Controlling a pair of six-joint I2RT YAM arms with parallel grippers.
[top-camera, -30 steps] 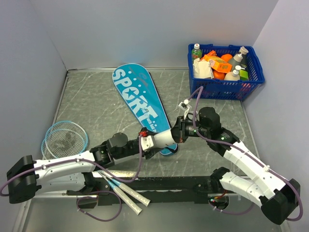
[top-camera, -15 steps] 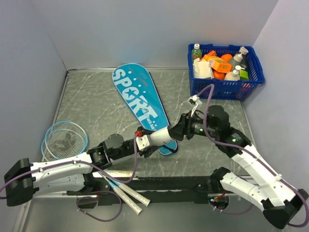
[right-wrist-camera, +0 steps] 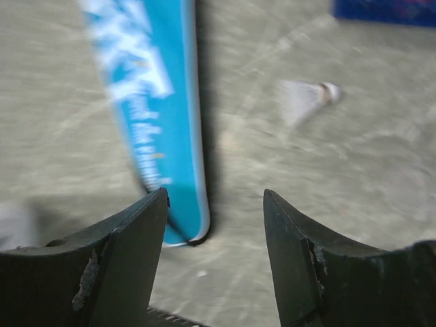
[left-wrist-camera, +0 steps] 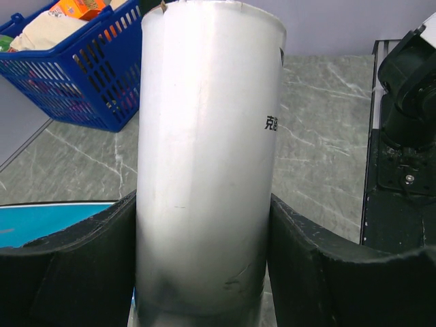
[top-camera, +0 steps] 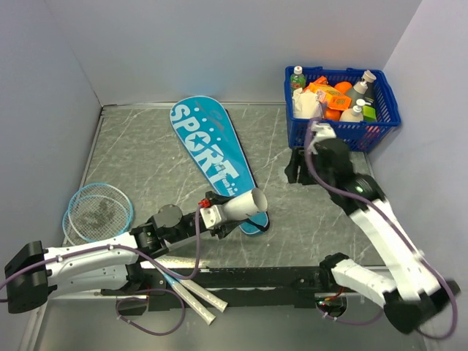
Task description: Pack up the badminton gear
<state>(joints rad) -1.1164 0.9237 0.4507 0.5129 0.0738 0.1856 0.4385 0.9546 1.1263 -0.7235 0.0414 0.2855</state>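
Observation:
My left gripper (top-camera: 219, 215) (left-wrist-camera: 203, 201) is shut on a white cylindrical tube (top-camera: 243, 205) (left-wrist-camera: 208, 102), whose open mouth points right, over the narrow end of the teal SPORT bag (top-camera: 208, 150) (right-wrist-camera: 160, 116). My right gripper (top-camera: 295, 167) (right-wrist-camera: 214, 194) hangs open and empty above the table, right of the bag and just in front of the basket. A white shuttlecock (right-wrist-camera: 306, 95) lies on the table; the top view does not show it. Two light-blue rackets (top-camera: 95, 208) lie at the left, their white handles (top-camera: 194, 296) under the left arm.
A blue plastic basket (top-camera: 340, 133) (left-wrist-camera: 75, 75) (right-wrist-camera: 381, 10) full of groceries stands at the back right corner. Grey walls close in the left, back and right sides. The arm bases and a black rail (top-camera: 241, 278) run along the near edge.
My right gripper has opened and drawn back from the tube's mouth, up and to the right toward the basket. The left arm with the tube has stayed almost in place.

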